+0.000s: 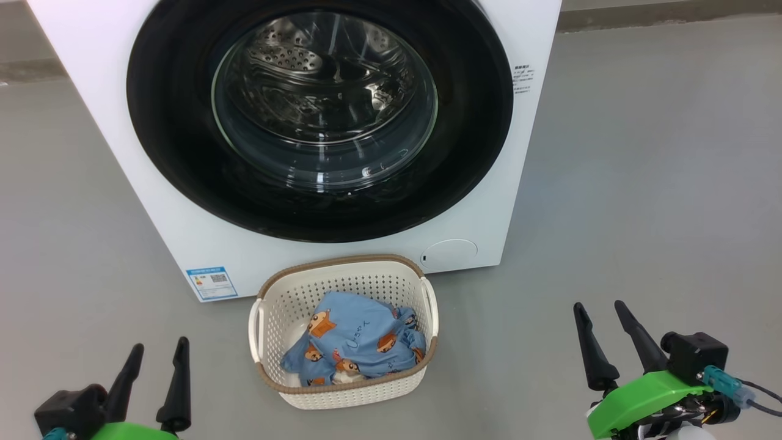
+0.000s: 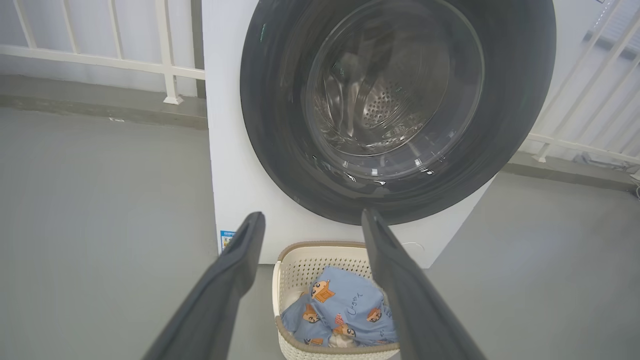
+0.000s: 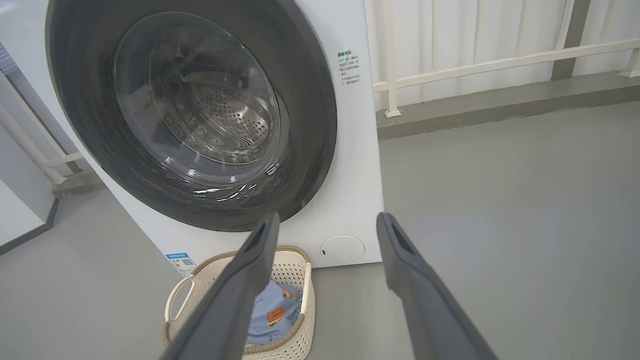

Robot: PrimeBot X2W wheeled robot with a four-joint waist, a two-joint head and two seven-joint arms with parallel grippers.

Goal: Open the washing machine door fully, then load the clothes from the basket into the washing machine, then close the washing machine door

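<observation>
1. Grey floor point(image 1: 641, 183), smooth, carries every item noted. A white railing point(image 3: 500, 62) runs behind the machine in the right wrist view.
2. The washing machine point(image 1: 110, 122), a white front-loader, stands on the floor at 12 o'clock in the head view.
3. The door point(image 1: 165, 153) is shut and lies flush against the machine front. Its black rim is glossy. The perforated steel drum point(image 1: 287, 55) shows through the clear glass bowl point(image 1: 324, 104).
4. The basket point(image 1: 342, 394), cream with a brown rim, stands on the floor at 6 o'clock from the door, just in front of the machine. It is upright.
5. The clothes point(image 1: 357, 342) lie bundled inside the basket. They are light blue fabric printed with orange-brown animals.
6. The right pincer point(image 1: 599, 305) is at 4 o'clock from the basket and well apart from it. Its jaws are spread and hold nothing.
7. The left pincer point(image 1: 159, 345) is at 8 o'clock from the basket and clear of it. Its jaws are spread and hold nothing.
8. A blue label sticker point(image 1: 211, 282) sits at 7 o'clock from the door, and a small round flap point(image 1: 449, 253) at 5 o'clock.
</observation>
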